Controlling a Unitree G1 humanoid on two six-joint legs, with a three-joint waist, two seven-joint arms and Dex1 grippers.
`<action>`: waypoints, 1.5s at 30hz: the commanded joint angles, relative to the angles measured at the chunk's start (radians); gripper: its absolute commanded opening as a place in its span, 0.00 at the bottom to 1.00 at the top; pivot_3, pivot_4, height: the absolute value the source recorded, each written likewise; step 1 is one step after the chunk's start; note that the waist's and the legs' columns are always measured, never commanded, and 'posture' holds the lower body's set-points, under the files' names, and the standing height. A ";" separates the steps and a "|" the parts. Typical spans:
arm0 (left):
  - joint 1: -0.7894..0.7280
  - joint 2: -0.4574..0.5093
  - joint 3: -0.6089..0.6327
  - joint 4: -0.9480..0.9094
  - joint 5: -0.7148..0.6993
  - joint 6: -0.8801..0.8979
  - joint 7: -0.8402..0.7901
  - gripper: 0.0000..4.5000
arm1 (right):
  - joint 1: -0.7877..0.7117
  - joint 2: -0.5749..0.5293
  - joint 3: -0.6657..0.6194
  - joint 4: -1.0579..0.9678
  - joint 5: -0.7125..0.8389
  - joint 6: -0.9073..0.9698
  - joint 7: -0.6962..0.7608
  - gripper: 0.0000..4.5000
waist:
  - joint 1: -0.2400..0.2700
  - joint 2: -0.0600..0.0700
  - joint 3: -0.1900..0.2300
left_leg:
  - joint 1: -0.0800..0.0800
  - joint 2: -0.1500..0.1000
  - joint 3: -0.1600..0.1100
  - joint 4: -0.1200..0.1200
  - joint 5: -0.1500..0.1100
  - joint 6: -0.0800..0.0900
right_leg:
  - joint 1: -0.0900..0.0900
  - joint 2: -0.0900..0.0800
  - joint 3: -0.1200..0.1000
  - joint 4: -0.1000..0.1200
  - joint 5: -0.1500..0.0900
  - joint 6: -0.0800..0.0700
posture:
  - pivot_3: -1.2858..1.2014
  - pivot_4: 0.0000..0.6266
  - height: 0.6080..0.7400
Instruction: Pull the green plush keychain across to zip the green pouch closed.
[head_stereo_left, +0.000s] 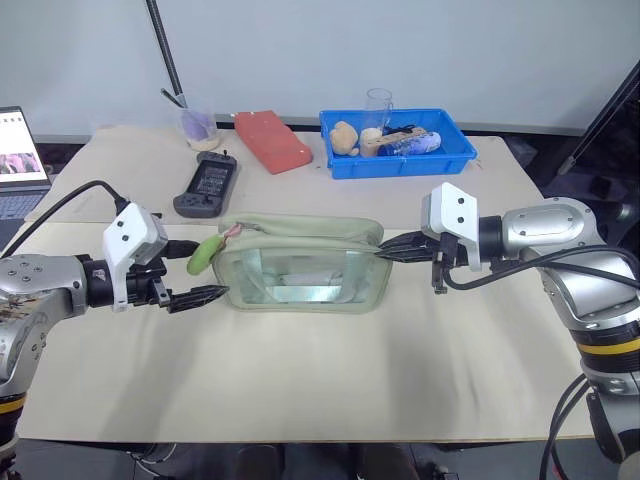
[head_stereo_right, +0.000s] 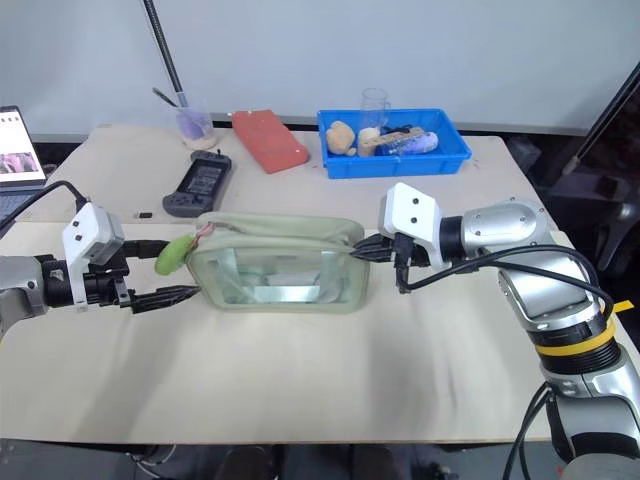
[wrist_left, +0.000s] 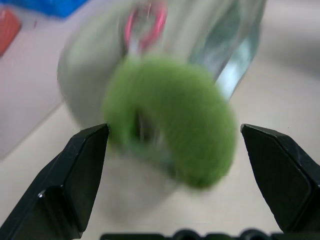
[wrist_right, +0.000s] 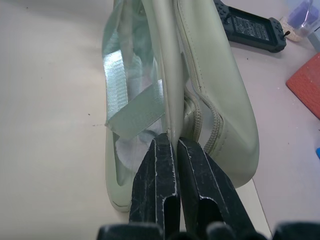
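pouch: the green pouch (head_stereo_left: 300, 264) sits mid-frame on the beige table (head_stereo_left: 300, 380), long side facing us. Its zipper track looks open along the top, so I'd say the zipping isn't done.

keychain: the green plush keychain (head_stereo_left: 204, 253) hangs off the pouch's left end, just left of center, with its little pink clasp (wrist_left: 145, 25) hooked up toward the zipper. Makes sense as a handle, being way easier to pinch than a bare zipper tab.

left gripper: the left gripper (head_stereo_left: 195, 271) is at the left of the frame, fingers spread wide, holding nothing. In the wrist view the fuzzy ring sits right between the two fingertips (wrist_left: 80, 165), so it looks lined up for the grab. I can't tell if it's touching yet.

right gripper: the right gripper (head_stereo_left: 392, 250) is at the pouch's right end, fingers squeezed tight on the end seam. My guess is it's an anchor so the bag doesn't slide when the zipper gets pulled.

background: there's a blue bin (head_stereo_left: 400, 155) at upper right, a red block (head_stereo_left: 272, 140) and a black remote (head_stereo_left: 207, 186) behind the pouch, well clear of the action.

next, I reckon: close on the fuzzy ring, then drag it toward the right-hand end.
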 joint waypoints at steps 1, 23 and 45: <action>-0.017 0.009 0.016 0.003 0.012 -0.043 -0.006 1.00 | -0.020 -0.006 -0.026 -0.016 0.000 0.000 0.003 0.00 | 0.002 0.000 0.000 | 0.000 0.000 0.000 0.000 0.000 0.000 | 0.000 0.000 0.000 0.000 0.000 0.000 | 0.52 0.24 1.00; -0.300 0.048 -0.060 -0.029 0.002 -0.049 -0.012 0.01 | -0.017 0.006 -0.023 -0.008 0.001 0.000 -0.005 0.00 | 0.007 0.000 0.000 | 0.000 0.000 0.001 0.000 0.000 0.000 | 0.001 0.000 -0.001 -0.001 0.000 0.001 | 0.52 0.24 1.00; -0.414 -0.002 -0.196 0.063 0.110 -0.106 -0.088 0.99 | 0.003 0.024 -0.030 -0.029 0.002 0.009 -0.032 0.00 | 0.000 0.000 0.000 | 0.000 0.000 0.000 0.000 0.000 0.000 | 0.001 0.001 0.000 0.000 -0.001 0.002 | 0.52 0.24 1.00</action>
